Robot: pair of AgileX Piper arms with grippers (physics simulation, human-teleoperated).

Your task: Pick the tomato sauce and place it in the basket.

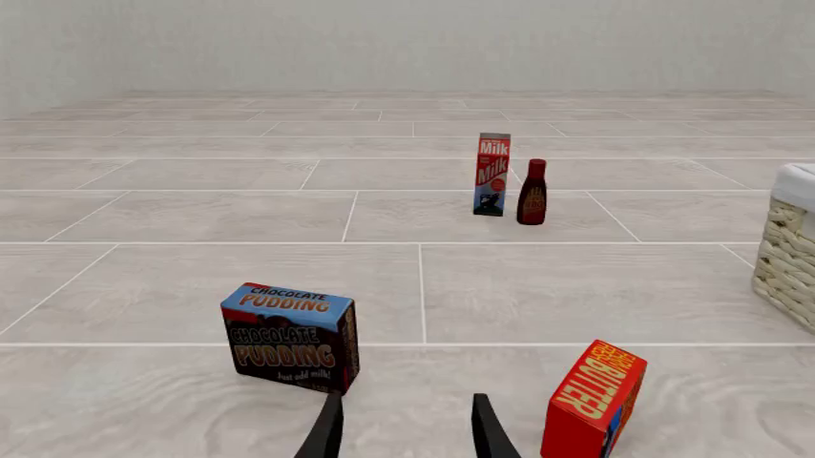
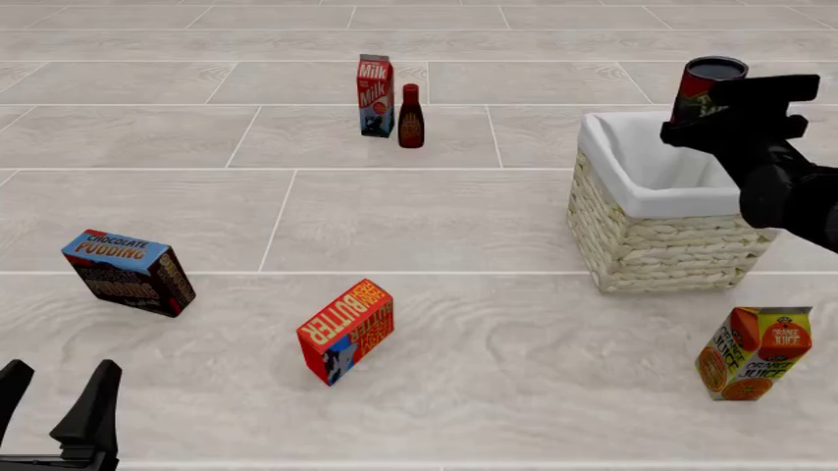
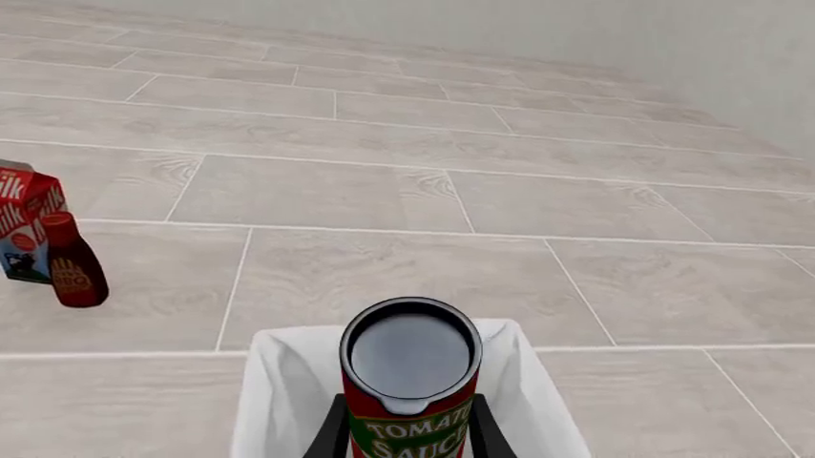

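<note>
Front view: right tool [image 2: 713,98] pinches tomato sauce [image 2: 705,90] above the basket [image 2: 668,245] rim at 2 o'clock; left tool [image 2: 53,402] spread, idle.

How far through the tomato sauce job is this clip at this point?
Done: the pick. The right gripper holds the tomato sauce clear of the table. In hand: the carry, with the can raised above the basket; the right wrist view shows the white lining directly below it. Left: lowering and releasing it, as the can is not inside yet. The left gripper sits open and idle.
</note>
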